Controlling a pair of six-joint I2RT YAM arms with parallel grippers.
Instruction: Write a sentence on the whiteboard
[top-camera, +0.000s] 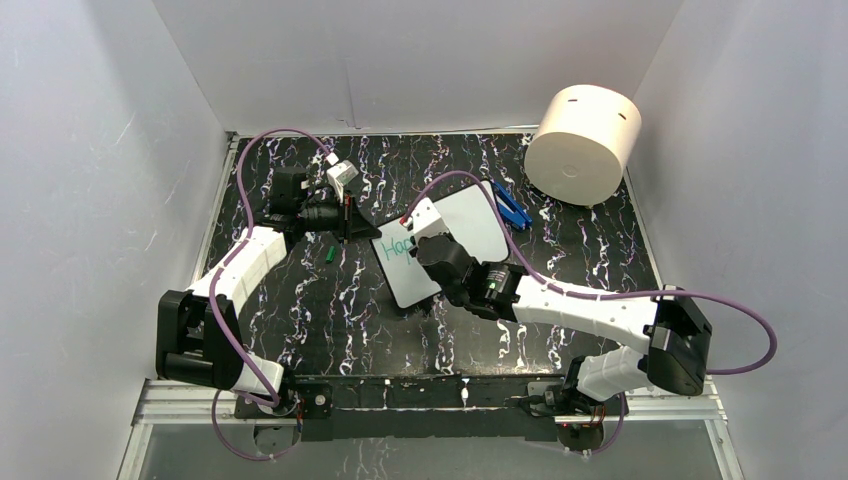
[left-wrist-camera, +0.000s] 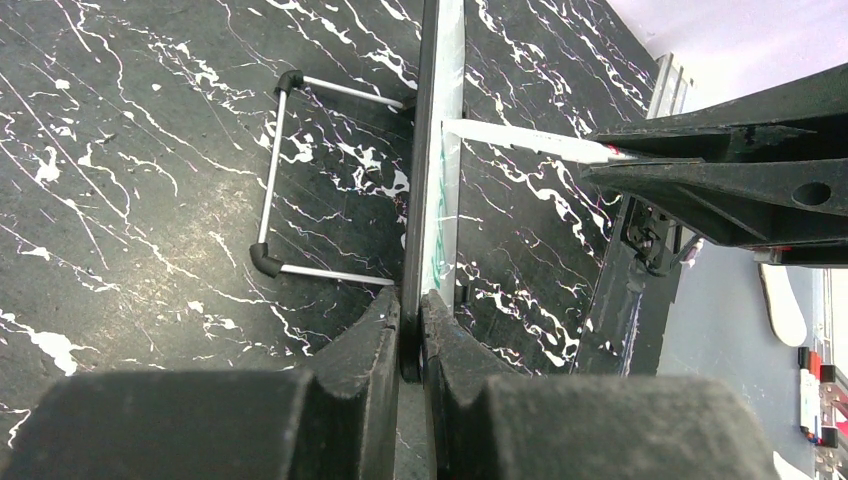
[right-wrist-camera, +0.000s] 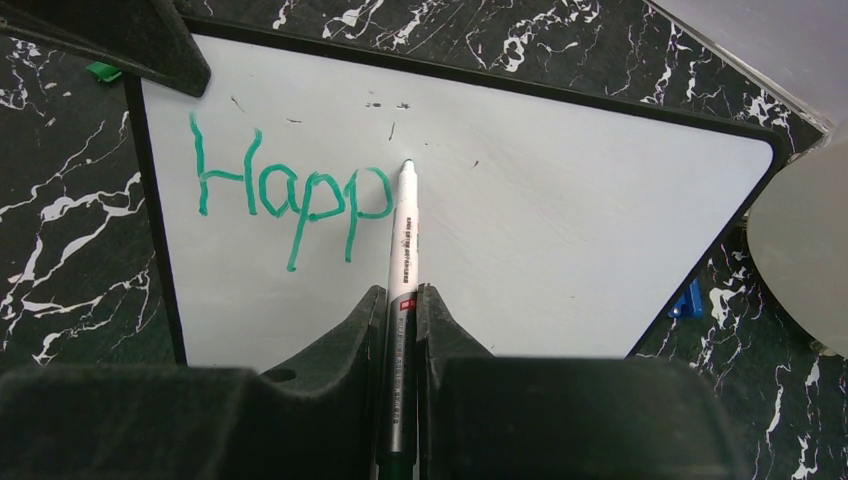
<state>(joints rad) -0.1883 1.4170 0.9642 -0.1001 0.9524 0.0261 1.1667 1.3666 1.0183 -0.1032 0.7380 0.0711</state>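
Black marble-look bench (top-camera: 330, 320) boxed in by plain white walls, viewed from above.

On the left, the left arm (top-camera: 240, 265) comes up from its near-left base, bends at the elbow and reaches toward the far middle. The left tool (left-wrist-camera: 410, 310) is pinched tight on the whiteboard (top-camera: 470, 225), fingers clamped either side of its thin black frame at the left edge. From that wrist view the board is seen edge-on, with a wire stand (left-wrist-camera: 275, 180) sticking out of its back. A little green cap (top-camera: 328, 255) lies on the bench just left of the board.

The whiteboard sits mid-bench, turned at an angle. The sentence (right-wrist-camera: 290, 190) reads just "Happ" in teal.

The right arm (top-camera: 590, 305) runs from the near-right base out to an elbow at the right, then the forearm stretches left over the board. The right tool (right-wrist-camera: 402, 300) is closed hard on a white marker (right-wrist-camera: 405, 230), tip touching the board just right of the last "p".

Farther right there's a blue thing (top-camera: 512, 205) by the board's far corner, and a big cream cylinder (top-camera: 583, 143) in the far right corner.
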